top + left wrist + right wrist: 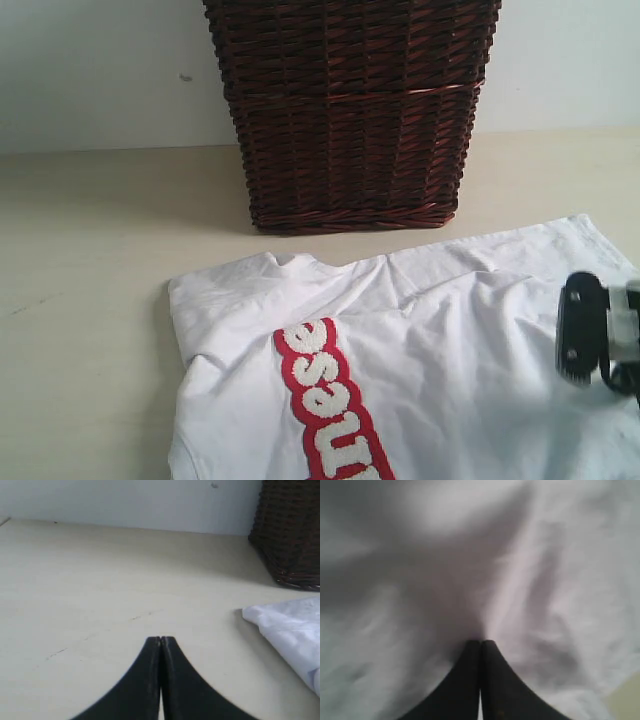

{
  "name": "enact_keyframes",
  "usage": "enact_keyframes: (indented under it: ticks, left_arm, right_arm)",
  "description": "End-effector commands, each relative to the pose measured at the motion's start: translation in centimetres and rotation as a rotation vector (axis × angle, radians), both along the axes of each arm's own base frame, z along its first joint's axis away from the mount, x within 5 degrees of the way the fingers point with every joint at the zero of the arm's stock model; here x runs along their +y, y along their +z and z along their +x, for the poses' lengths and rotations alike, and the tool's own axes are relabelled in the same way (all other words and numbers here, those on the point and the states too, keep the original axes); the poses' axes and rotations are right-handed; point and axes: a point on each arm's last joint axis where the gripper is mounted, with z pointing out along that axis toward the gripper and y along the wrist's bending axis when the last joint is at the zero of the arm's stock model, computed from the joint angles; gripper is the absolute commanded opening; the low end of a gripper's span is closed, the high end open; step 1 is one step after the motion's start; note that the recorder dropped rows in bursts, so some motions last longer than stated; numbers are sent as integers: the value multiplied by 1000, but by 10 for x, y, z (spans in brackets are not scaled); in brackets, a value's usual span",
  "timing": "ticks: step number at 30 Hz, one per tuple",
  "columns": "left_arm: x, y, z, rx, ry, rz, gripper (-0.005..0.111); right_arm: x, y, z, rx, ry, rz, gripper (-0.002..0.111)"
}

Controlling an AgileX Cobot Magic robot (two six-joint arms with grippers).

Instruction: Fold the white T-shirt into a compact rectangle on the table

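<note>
Exterior view: the white T-shirt lies spread but rumpled on the bench, its collar end toward the left and the red band running toward the near edge. Its left side looks doubled over on itself.

The main risk, as I judge it, is folding over those wrinkles. That would set the creases and leave a lopsided bundle rather than a tidy rectangle. A second risk is dragging. The right end effector is clenched, tips together, right down at the cloth. A sideways move from there would bunch the fabric and slide the whole shirt. Creases run toward the tips, but I cannot tell whether any cloth is nipped between them or merely pressed. If nothing is caught, a lift would come up with nothing.

The left end effector is also clenched and holds nothing. It hovers over bare bench, with the shirt's edge off to one side and apart from it. Working from one side alone would likely skew the shirt toward the basket.
</note>
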Motion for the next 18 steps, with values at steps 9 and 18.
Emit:
enact_keyframes:
  ticks: [9,18]
  left_arm:
    - [0,2,0,-17,3,-5,0]
    - [0,2,0,-17,3,-5,0]
  right_arm:
    - [-3,-31,-59,310,26,6,0]
    - [-1,5,-46,78,31,39,0]
